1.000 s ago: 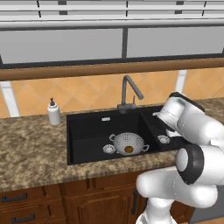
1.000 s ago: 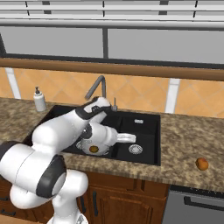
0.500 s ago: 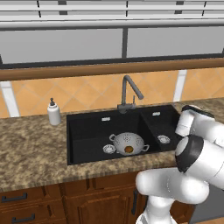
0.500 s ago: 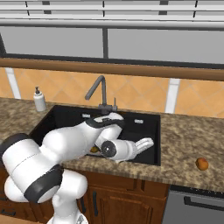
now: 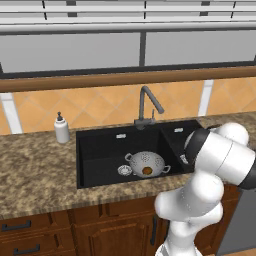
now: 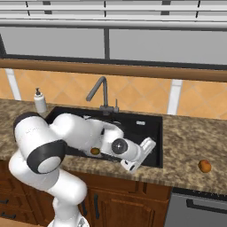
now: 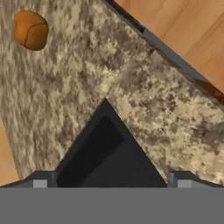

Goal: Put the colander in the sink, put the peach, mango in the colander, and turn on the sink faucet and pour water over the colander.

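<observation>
The end effector [image 6: 141, 156] is seen at lower centre of the right base view, over the front right corner of the sink [image 6: 148, 128], with its fingers spread wide and nothing held between them. In the hand view, the two fingertips [image 7: 40, 181] stand far apart at the bottom edge, with the sink corner between them and the speckled tabletop [image 7: 131, 87] beyond. A round orange-red peach [image 7: 30, 29] is seen at the upper left of that view, lying on the tabletop; in the right base view it sits at the lower right, well apart from the sink. In the left base view, the colander [image 5: 147, 163] rests in the sink's left basin, with an orange-tinted fruit [image 5: 147, 171] inside it. The faucet [image 5: 147, 106] is seen behind the sink, and a soap bottle [image 5: 61, 128] stands at the left.
</observation>
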